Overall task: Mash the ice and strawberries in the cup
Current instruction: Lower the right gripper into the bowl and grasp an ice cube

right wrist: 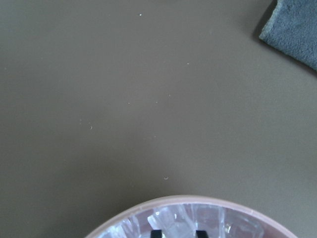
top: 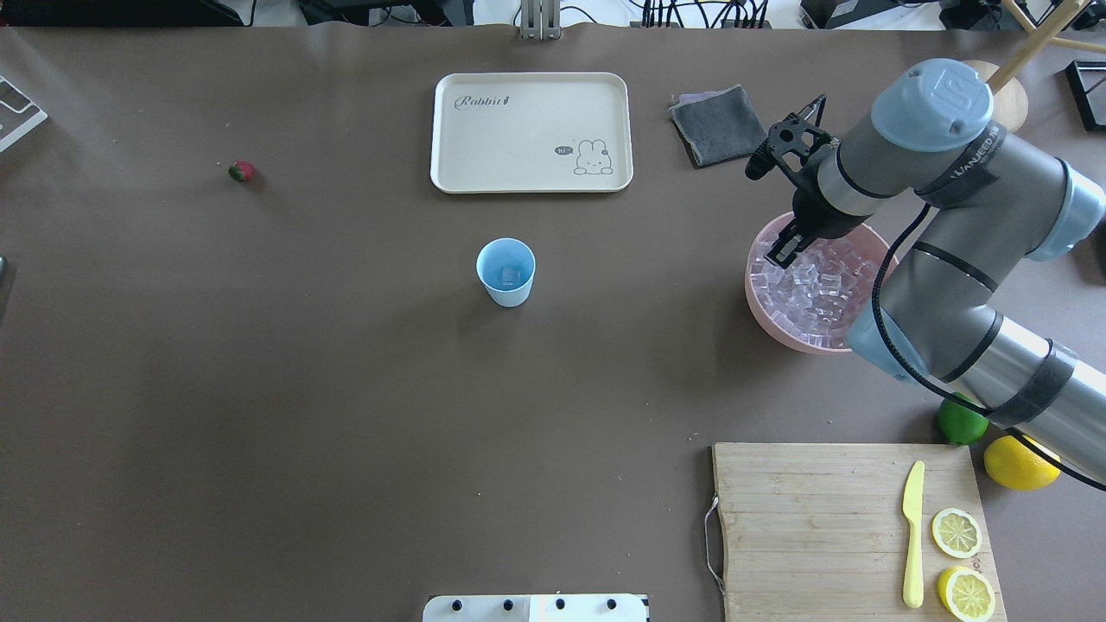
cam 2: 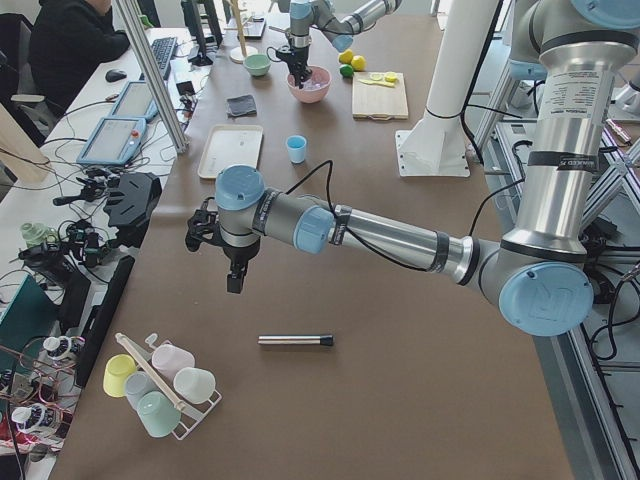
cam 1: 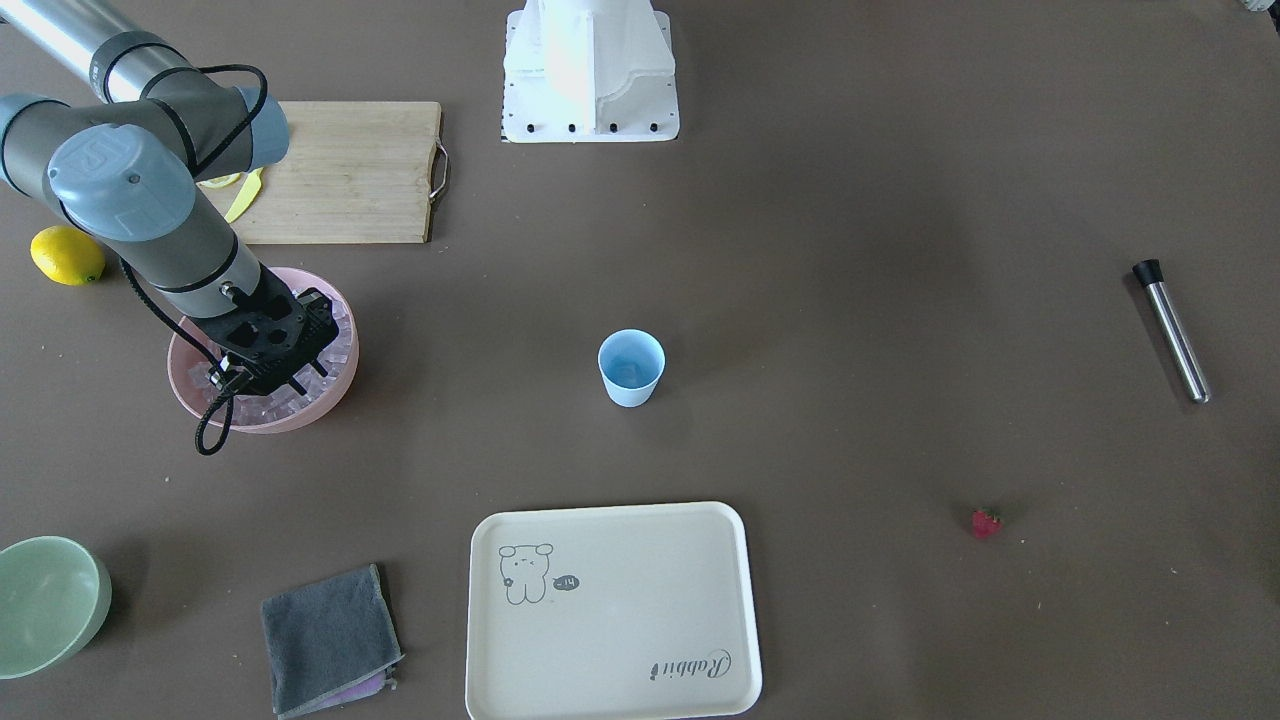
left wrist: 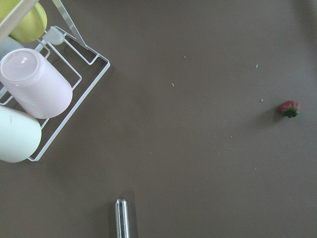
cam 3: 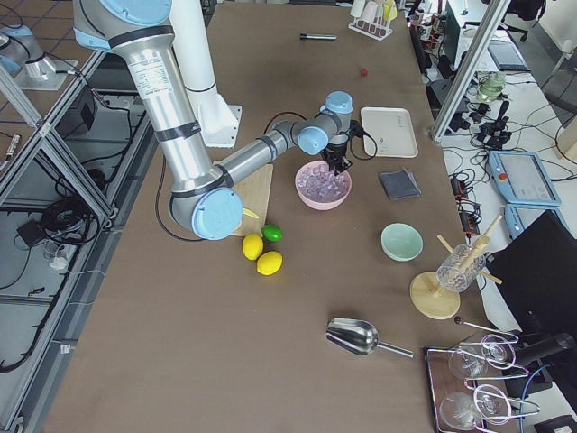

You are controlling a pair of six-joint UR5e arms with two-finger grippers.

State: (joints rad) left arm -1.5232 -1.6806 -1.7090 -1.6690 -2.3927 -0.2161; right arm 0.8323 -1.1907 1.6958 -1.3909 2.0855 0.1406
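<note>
Ice (top: 821,289) filling the pink bowl (top: 769,326), right gripper (top: 780,257) dipping among the cubes, left gripper (cam 2: 233,284) hovering over the table (top: 259,389), the right partly open, though whether it is closing I cannot tell, nor whether the left is clenched or released.

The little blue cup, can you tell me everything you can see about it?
The cup is small and light blue and looks like plastic. Its walls are plain, and it is wider at the rim than at the base. It stands upright with its open mouth up, alone near the middle of the brown table, on the robot's side of the cream tray. Only the table touches it. At the bottom lies one pale cube, maybe ice.
</note>
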